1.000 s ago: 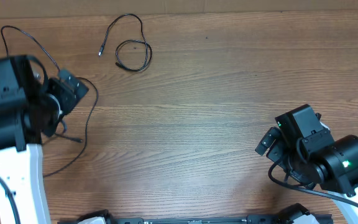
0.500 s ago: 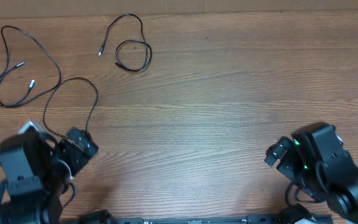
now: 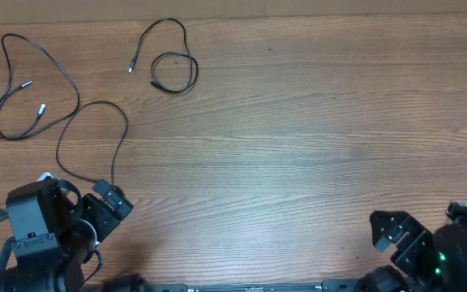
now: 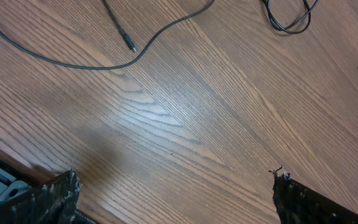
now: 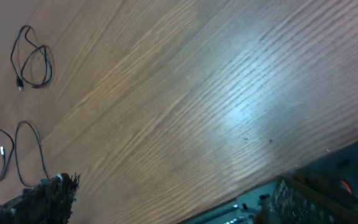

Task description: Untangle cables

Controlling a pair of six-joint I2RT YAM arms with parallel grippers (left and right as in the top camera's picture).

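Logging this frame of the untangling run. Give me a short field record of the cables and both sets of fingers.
small cable: far side, coiled alone, apart from the others
left cables: loose open loops, silver tips showing, count unclear
left fingers: open, empty, close to one cable end
right fingers: open, empty, far from all cables

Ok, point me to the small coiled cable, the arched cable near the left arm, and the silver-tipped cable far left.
small coiled cable (image 3: 195,73), overhead view, right side of its loop.
arched cable (image 3: 104,102), overhead view, top of the arch.
silver-tipped cable (image 3: 27,83), overhead view, upper silver plug tip.
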